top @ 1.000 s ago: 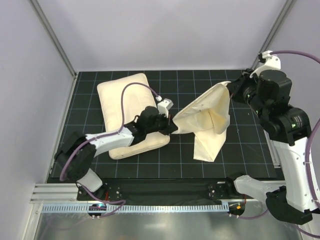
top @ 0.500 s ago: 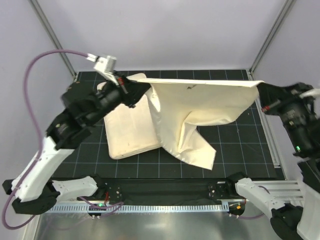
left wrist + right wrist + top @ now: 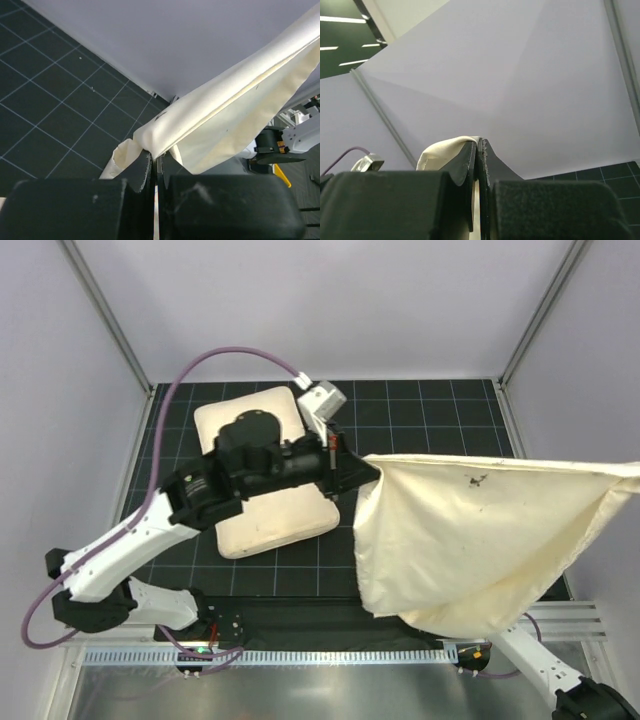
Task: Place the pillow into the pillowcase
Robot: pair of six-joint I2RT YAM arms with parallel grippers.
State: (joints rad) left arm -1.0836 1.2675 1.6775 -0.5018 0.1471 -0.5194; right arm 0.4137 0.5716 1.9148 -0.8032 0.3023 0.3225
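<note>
Top view: pillowcase [image 3: 470,530] stretched in air, right of pillow [image 3: 285,520], which lies on worktop [image 3: 420,410]. Step, likely: spreading pillowcase. Next move calls for finding mouth and aiming it at pillow.
Left wrist: left hand [image 3: 154,162] clamped tight on pillowcase corner.
Right wrist: right hand [image 3: 480,150] pinched closed on pillowcase edge.

**Top view:** the camera is looking down from above and behind the arm bases [image 3: 90,605], taking in the whole gridded surface [image 3: 430,410] from afar.
**Left wrist view:** the camera is sitting close behind the left gripper [image 3: 154,159], looking along its fingers across the surface toward the right wall.
**Right wrist view:** the camera is sitting equally close behind the right gripper [image 3: 480,146], tilting upward at the walls [image 3: 520,75].
**Overlap:** all three views are sharing the pillowcase [image 3: 480,530], with each wrist view showing only an edge of it.
</note>
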